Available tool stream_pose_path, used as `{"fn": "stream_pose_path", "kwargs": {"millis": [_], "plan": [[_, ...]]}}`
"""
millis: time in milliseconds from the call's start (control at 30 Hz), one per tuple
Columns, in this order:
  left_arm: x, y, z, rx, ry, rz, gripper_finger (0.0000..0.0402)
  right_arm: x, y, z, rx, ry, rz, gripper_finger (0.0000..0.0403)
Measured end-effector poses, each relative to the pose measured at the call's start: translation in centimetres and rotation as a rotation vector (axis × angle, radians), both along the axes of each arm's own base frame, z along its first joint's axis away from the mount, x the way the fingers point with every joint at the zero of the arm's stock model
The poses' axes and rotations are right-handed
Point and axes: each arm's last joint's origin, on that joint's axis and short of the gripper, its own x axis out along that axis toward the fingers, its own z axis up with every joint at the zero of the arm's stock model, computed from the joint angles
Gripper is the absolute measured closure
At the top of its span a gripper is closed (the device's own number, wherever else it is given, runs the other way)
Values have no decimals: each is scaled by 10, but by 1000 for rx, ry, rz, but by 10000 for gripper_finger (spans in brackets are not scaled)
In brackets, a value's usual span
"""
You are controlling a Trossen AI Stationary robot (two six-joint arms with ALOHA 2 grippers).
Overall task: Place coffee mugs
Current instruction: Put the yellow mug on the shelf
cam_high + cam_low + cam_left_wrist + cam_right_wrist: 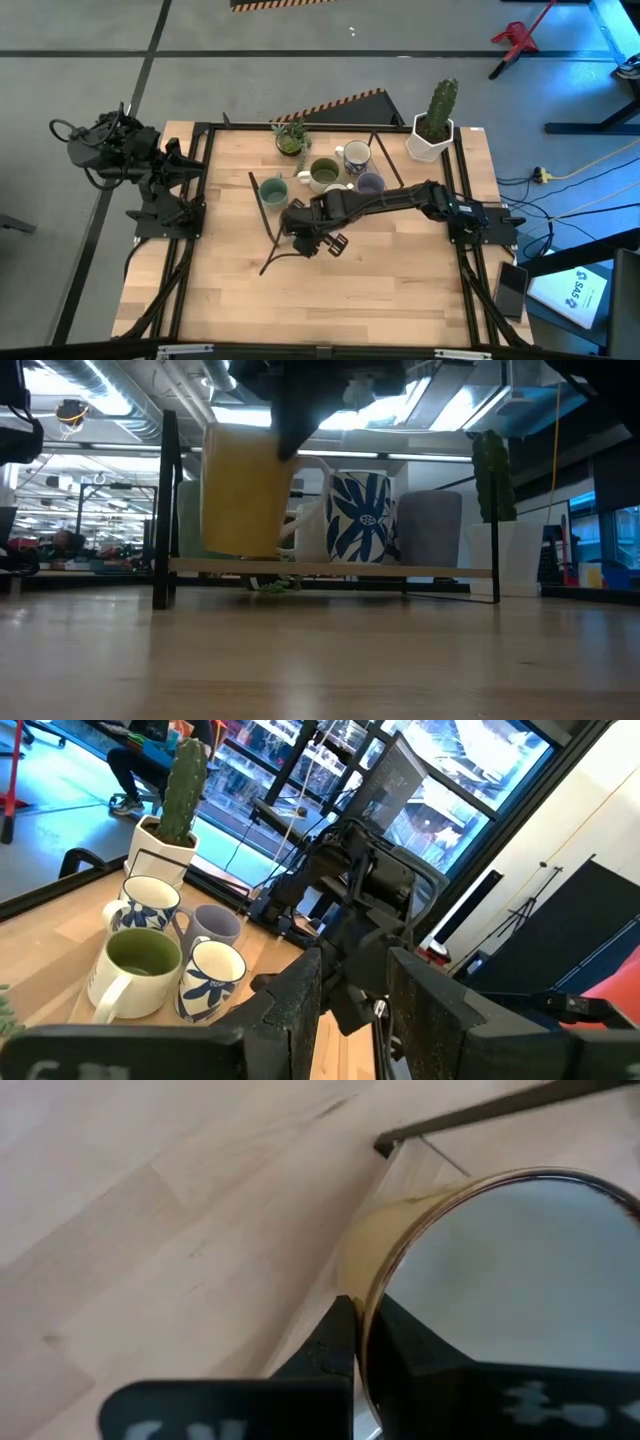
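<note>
A mustard-yellow mug (240,490) hangs in my right gripper (362,1318), which is shut on it above the table's middle (305,228); in the high view the gripper hides the mug. Behind it, by the far edge, stand a teal mug (272,190), an olive-green mug (322,175), a lavender mug (370,183) and two white mugs with blue pattern (145,905) (210,980), all on their bases. My left gripper (355,1020) is open and waits off the table's left edge (150,165). My right gripper holds the yellow mug by its rim (372,1285), one finger (330,1345) outside the wall and one inside. The fingers come from above, pointing down. The mug is lifted clear of the table and hangs below the fingers, nearly upright.
A white hexagonal cactus pot (432,128) stands at the far right corner and a small green plant (292,137) at the far edge. A black metal frame (165,500) rings the table, with the black side frames of a small wooden shelf near the middle. Bare wood lies toward the near edge (320,300).
</note>
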Motion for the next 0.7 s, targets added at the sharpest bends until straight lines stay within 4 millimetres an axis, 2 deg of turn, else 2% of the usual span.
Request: {"fn": "stream_pose_path", "kwargs": {"millis": [400,700], "plan": [[0,0,0,1,0,-1,289,3,-14,0,35,-8,-8,402],[0,0,0,1,0,-2,289,4,-16,0,29,-9,8,377]]}}
